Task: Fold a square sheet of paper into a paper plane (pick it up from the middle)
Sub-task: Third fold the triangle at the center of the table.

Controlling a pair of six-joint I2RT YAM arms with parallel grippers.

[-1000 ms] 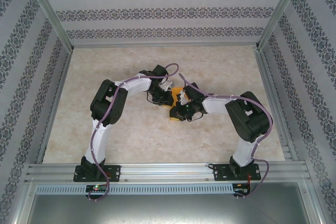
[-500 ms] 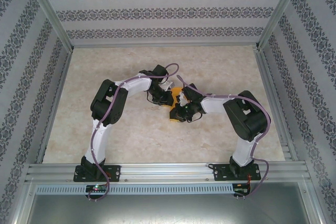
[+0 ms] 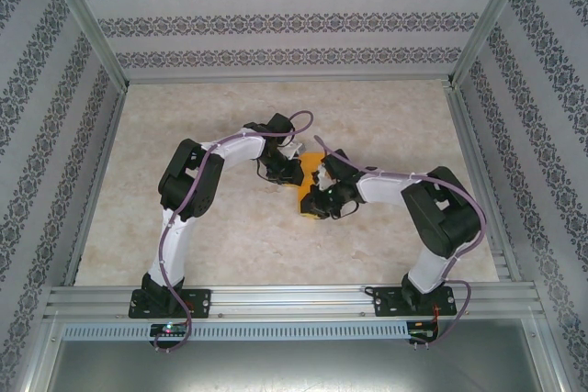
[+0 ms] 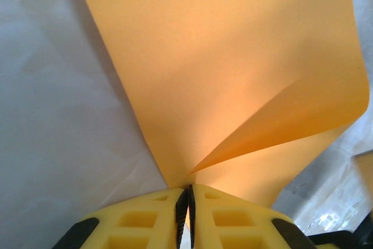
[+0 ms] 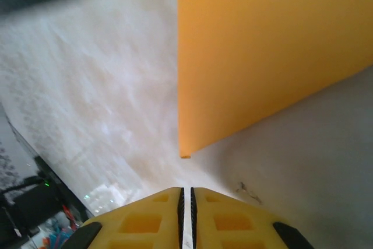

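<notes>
- Top external view: square sheet of paper (image 3: 309, 172) sits approx. mid-table (image 3: 395, 117), btwn both arms' tips, partly hidden by them.
- Left wrist view: sheet (image 4: 221, 68) fans out from the fingertips; its far-right part curls over in a soft bend, not a sharp crease.
- L gripper (image 4: 187, 195) is slightly open on the sheet's near edge, small gap btwn fingers; seen from above, L gripper (image 3: 291, 172) is at the sheet's left side.
- Right wrist view: a sheet (image 5: 268, 45) corner points down just ahead of the fingertips, not touching them.
- R gripper (image 5: 186, 193) has fingers slightly apart w/ nothing btwn; from above, R gripper (image 3: 318, 203) is at the sheet's near-right side.
</notes>
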